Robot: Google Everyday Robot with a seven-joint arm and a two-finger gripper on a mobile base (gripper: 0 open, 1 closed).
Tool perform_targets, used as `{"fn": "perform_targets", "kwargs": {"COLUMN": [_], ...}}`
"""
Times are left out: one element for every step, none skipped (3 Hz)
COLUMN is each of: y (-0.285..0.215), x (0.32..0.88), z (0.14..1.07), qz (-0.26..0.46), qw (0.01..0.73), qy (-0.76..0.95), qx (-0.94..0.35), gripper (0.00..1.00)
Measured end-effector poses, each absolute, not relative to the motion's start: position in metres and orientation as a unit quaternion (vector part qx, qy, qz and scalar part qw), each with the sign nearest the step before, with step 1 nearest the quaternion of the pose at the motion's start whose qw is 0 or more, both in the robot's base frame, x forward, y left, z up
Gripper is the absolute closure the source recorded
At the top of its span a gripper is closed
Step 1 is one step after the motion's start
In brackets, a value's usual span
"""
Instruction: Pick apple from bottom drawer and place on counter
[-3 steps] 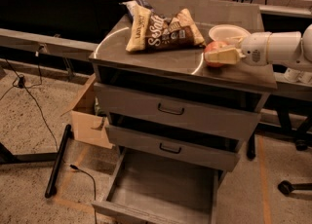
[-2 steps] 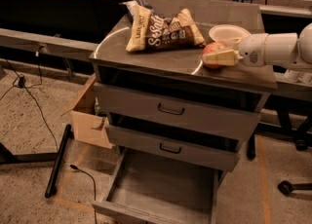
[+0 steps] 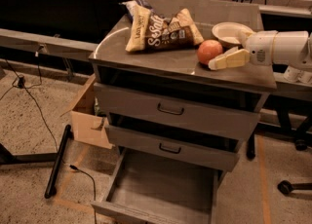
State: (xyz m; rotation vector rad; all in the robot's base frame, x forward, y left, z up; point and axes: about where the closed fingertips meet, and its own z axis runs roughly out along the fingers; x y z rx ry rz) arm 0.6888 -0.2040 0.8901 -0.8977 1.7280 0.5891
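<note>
The red-orange apple (image 3: pixel 208 51) rests on the grey counter (image 3: pixel 146 57), near its right front. My gripper (image 3: pixel 226 47) reaches in from the right, just above the counter top. Its pale near finger (image 3: pixel 230 60) lies against the apple's front right side, and the far finger (image 3: pixel 243 33) stands behind, apart from the apple. The jaws are spread open. The bottom drawer (image 3: pixel 165 189) is pulled out below, and its flat grey floor holds nothing.
A white bowl (image 3: pixel 226 30) sits behind the apple, by the gripper's far finger. Two snack bags (image 3: pixel 161 30) lie at the counter's back middle. The two upper drawers (image 3: pixel 170 108) are shut. A cardboard box (image 3: pixel 87 121) and a cable (image 3: pixel 34 103) are on the floor to the left.
The gripper has opened and drawn back slightly to the right. The apple, earlier mostly hidden between the fingers, now shows whole on the counter.
</note>
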Motion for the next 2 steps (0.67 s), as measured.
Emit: {"fn": "perform_targets", "kwargs": {"y": [-0.231,-0.28], "x": [0.666,0.632], "z": [0.926,0.966], "qz": [0.198,0.103], "qw": [0.554,0.568], "qy": [0.717,0.736], "qx": [-0.375,-0.353], "gripper": [0.0,0.0]}}
